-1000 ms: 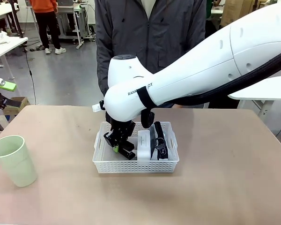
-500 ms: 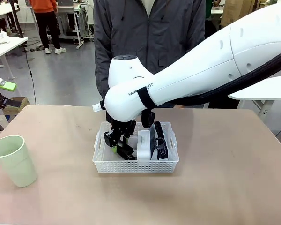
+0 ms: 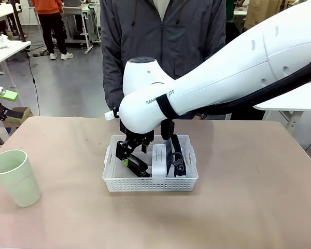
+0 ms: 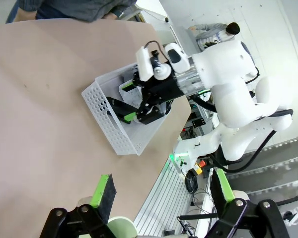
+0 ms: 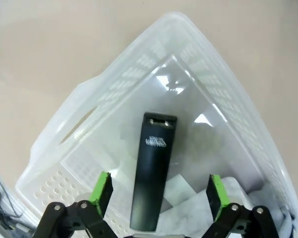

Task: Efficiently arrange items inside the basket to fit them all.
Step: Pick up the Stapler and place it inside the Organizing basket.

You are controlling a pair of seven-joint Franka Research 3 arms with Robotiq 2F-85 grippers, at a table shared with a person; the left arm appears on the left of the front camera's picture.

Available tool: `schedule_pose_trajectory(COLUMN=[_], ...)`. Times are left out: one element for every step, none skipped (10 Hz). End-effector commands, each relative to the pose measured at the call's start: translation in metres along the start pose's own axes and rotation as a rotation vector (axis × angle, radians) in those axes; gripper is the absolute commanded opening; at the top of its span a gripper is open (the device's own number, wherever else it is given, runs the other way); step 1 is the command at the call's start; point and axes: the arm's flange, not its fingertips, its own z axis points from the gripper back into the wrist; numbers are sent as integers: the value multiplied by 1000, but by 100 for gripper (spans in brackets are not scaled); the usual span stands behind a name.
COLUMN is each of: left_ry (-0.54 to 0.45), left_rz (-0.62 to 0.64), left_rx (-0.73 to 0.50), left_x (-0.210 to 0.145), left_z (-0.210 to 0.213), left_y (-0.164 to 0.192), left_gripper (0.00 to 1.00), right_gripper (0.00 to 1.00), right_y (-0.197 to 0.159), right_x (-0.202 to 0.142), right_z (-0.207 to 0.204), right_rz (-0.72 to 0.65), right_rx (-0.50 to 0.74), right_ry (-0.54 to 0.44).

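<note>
1. Jaws of the right gripper (image 5: 159, 192) stand wide apart and grip nothing. A second ago this claw sat lower in the basket, down on the stapler; now it hangs a little higher, at the centre of the front frame.
2. Between the green pads in the right wrist view, the black stapler (image 5: 154, 168) lies flat on the basket floor, let go and touched by neither finger.
3. Around it, the shallow white perforated plastic basket (image 3: 150, 184) holds three things: the stapler in its left part, the white rectangular box (image 3: 159, 158) just beside it in the middle, and the grey pouch with black strap (image 3: 176, 161) at the right.
4. The release looks finished, so the stapler counts as packed and the claw can lift clear.
5. At the lower left of the front frame, the pale green plastic cup (image 3: 14, 176) stands upright on the tan table (image 3: 249, 207), well apart from the basket. It is the one item left out.
6. The left gripper (image 4: 161, 191) is also spread wide and empty, far from the basket. Free room for the cup looks tight.
</note>
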Motion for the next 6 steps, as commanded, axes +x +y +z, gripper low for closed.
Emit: schedule_pose_trajectory(left_ry=[9, 9, 9, 9, 9, 9], left_rz=[-4, -4, -4, -4, -4, -4], left_rx=[10, 10, 10, 10, 10, 10], left_x=[-2, -2, -2, -2, -2, -2], left_z=[1, 1, 1, 1, 1, 1], left_y=[-3, -3, -3, -3, -3, -3], left_gripper=[100, 100, 100, 100, 100, 100], right_gripper=[100, 100, 100, 100, 100, 100], right_y=[-16, -30, -48, -73, -101, -134], right_x=[-47, -71, -99, -139, -181, -225], right_z=[48, 73, 97, 126, 145, 154], right_rz=[32, 16, -31, -24, -12, -68], right_rx=[-25, 28, 65, 220, 352, 535], right_ry=[-20, 10, -8, -70, -136, -206])
